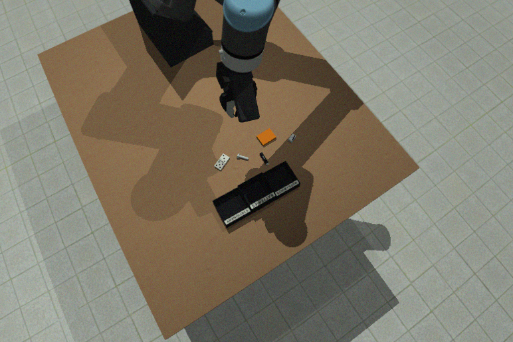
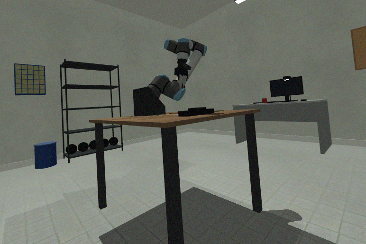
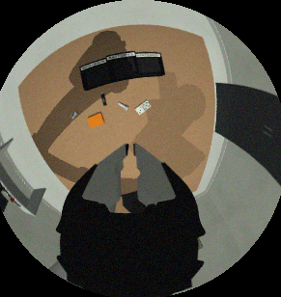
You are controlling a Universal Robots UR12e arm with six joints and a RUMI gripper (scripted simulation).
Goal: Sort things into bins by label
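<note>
Fingers closed on nothing, folks, high above the table (image 1: 141, 273) (image 2: 164, 122) (image 3: 184, 53), and all 5 small things, orange block (image 1: 266, 137) (image 3: 96, 120) included, lie outside the 3 upright bins (image 1: 256, 193) (image 2: 196, 111) (image 3: 122, 70)

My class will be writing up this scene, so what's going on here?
A robot arm holds its gripper above the table, shut with nothing in it. A domino, an orange block, a pale bolt-like piece and two other small items lie on the tabletop. Beside them stand three upright bins, labelled for stationery, batteries, and nuts and bolts. Nothing shows inside them, so the sorting is still to do.
</note>
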